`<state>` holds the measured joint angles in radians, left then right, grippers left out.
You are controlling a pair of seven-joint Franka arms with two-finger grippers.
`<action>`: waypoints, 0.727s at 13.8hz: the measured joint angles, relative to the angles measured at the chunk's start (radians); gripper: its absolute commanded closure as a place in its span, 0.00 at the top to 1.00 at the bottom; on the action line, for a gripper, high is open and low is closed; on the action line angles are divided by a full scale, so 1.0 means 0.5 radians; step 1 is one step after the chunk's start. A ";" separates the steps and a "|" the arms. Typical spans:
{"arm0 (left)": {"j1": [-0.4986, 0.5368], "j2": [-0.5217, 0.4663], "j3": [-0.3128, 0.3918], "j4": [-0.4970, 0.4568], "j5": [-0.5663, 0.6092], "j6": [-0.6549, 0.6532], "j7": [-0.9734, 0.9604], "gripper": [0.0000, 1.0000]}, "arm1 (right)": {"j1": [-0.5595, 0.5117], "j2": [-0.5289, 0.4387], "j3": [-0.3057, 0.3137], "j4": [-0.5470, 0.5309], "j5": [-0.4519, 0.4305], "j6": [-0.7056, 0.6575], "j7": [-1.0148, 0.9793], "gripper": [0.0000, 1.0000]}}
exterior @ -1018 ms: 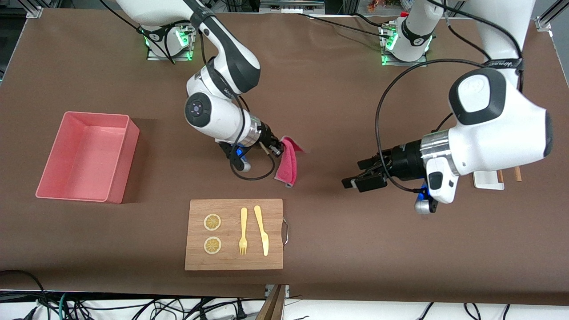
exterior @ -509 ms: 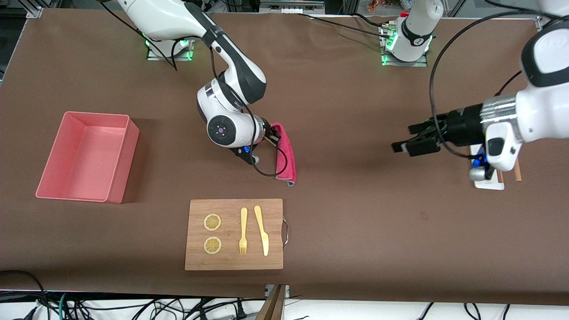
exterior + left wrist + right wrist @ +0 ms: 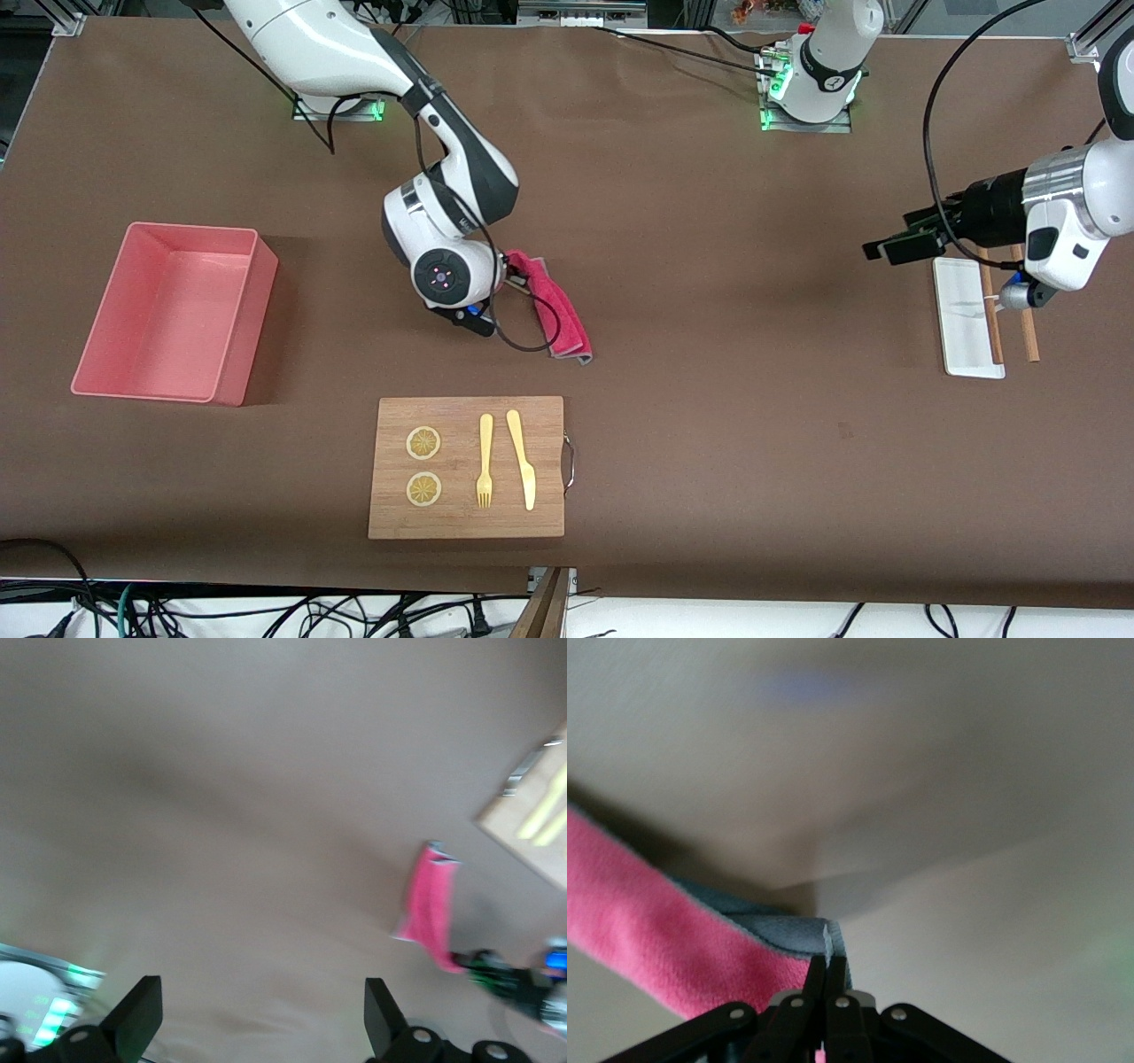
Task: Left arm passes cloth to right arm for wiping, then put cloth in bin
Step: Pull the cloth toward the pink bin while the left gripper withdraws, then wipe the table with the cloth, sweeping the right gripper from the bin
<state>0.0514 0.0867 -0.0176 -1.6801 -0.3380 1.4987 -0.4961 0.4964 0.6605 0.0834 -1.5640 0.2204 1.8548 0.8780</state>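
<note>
My right gripper (image 3: 514, 268) is shut on one end of the cloth (image 3: 560, 312), low over the middle of the table. The cloth is pink with a grey edge and trails from the gripper down onto the table toward the cutting board. In the right wrist view the gripper (image 3: 831, 970) pinches the cloth's (image 3: 664, 939) grey-edged corner. My left gripper (image 3: 889, 248) is open and empty, over the table beside the white tray. In the left wrist view the gripper (image 3: 261, 1019) has its fingers wide apart, with the cloth (image 3: 430, 908) far off. The salmon-pink bin (image 3: 244, 337) stands empty at the right arm's end.
A wooden cutting board (image 3: 461, 518) with two lemon slices (image 3: 423, 443), a yellow fork (image 3: 485, 461) and a knife (image 3: 522, 459) lies nearer the front camera than the cloth. A flat white tray (image 3: 961, 346) with chopsticks (image 3: 1028, 332) beside it lies at the left arm's end.
My left arm has drawn back, open, from the middle of the table to the white tray. My right gripper has swung the cloth lower, so it now drapes onto the table.
</note>
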 measured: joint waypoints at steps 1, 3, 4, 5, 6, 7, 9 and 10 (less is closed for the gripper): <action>0.004 -0.031 -0.005 -0.021 0.148 -0.014 0.061 1.00 | -0.007 0.000 -0.063 0.000 -0.003 -0.045 -0.122 0.00; 0.002 -0.065 -0.090 -0.030 0.439 -0.016 0.121 1.00 | -0.029 -0.001 -0.189 0.002 -0.004 -0.151 -0.376 0.00; 0.000 -0.074 -0.175 -0.027 0.592 -0.003 0.132 1.00 | -0.038 -0.003 -0.257 0.005 -0.005 -0.210 -0.509 0.00; -0.004 -0.077 -0.261 -0.014 0.733 0.025 0.133 1.00 | -0.042 -0.007 -0.333 0.008 -0.006 -0.269 -0.651 0.00; -0.011 -0.074 -0.333 0.014 0.844 0.054 0.133 1.00 | -0.044 -0.013 -0.414 0.012 -0.007 -0.318 -0.806 0.00; -0.018 -0.064 -0.378 0.054 0.912 0.071 0.133 1.00 | -0.046 -0.022 -0.498 0.013 -0.007 -0.359 -0.965 0.00; -0.015 -0.024 -0.388 0.172 0.930 0.074 0.177 1.00 | -0.052 -0.043 -0.642 0.014 -0.045 -0.418 -1.250 0.00; -0.005 0.001 -0.381 0.222 0.930 0.074 0.223 1.00 | -0.054 -0.050 -0.700 0.014 -0.075 -0.433 -1.370 0.00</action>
<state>0.0489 0.0870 -0.2081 -1.5691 0.1272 1.5358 -0.3845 0.4692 0.6353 -0.2668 -1.5572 0.1826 1.6382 0.1930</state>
